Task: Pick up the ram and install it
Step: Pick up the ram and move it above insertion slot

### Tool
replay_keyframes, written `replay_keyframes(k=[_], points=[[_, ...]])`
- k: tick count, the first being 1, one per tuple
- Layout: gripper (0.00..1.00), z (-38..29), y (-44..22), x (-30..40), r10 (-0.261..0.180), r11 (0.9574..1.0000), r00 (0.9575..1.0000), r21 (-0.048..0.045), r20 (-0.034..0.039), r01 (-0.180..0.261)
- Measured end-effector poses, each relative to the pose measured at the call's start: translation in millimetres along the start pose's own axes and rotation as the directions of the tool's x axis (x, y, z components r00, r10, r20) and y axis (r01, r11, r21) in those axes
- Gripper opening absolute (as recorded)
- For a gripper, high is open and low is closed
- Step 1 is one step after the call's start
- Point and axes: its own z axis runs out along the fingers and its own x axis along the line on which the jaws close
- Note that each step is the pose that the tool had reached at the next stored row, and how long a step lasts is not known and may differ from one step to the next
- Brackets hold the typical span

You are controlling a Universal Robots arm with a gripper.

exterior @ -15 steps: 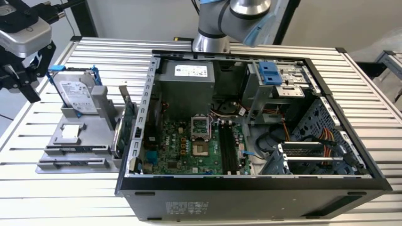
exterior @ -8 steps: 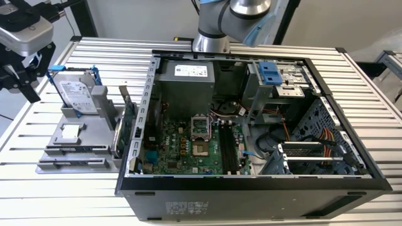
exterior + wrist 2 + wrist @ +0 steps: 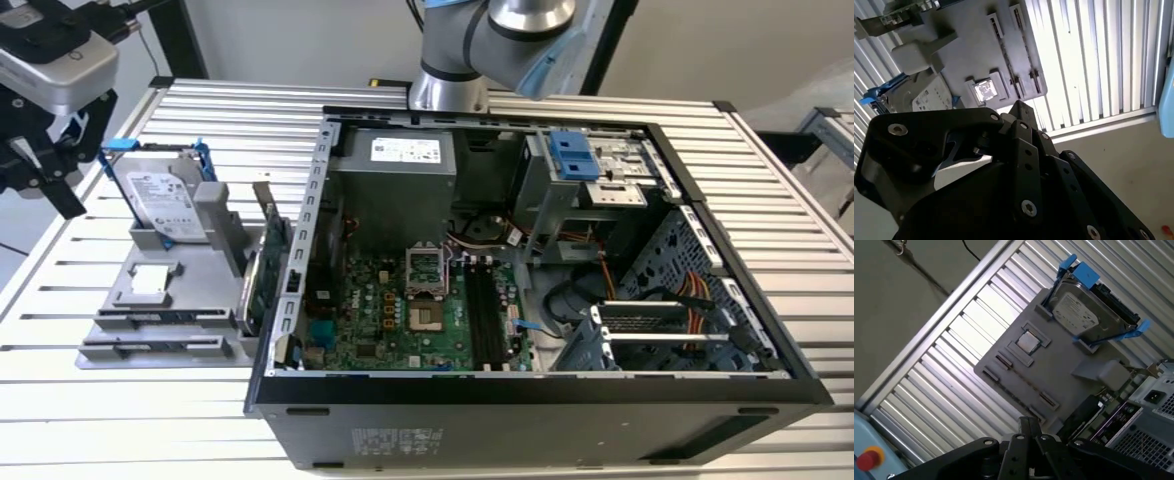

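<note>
**Pincer.** In the exterior view the black two-finger pincer (image 3: 60, 200) hangs above the slatted aluminium table (image 3: 80, 420), at 10 o'clock in the frame. It is clear of every part. In both wrist views its fingertips (image 3: 1027, 422) appear pressed together with nothing between them.

**Ram.** The long, narrow, dark green ram stick (image 3: 163, 318) stands on edge in a slot of the flat grey plastic fixture (image 3: 187, 290). It lies at 5 o'clock from the pincer, well apart from it.

**Fixture.** The fixture sits at 9 o'clock from the open black computer case (image 3: 534, 410), just beside its wall. It also carries these parts:
- The silver hard drive in blue rails (image 3: 167, 200), standing tilted at the fixture's 12 o'clock end.
- A small square silver chip (image 3: 151, 280) in a recess.
- The green expansion card with a metal bracket (image 3: 271, 255), standing on edge next to the case.

**Case.** The green motherboard (image 3: 387, 310) lies exposed inside.
</note>
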Motion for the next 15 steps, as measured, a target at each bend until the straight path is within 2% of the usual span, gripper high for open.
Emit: replay_keyframes(k=[7, 15], points=[[0.00, 0.0, 0.0, 0.0, -0.061, 0.9982, 0.9981, 0.0002, -0.0027, 0.061], [0.00, 0.0, 0.0, 0.0, -0.125, 0.9922, 0.9922, 0.0016, -0.0042, 0.125]])
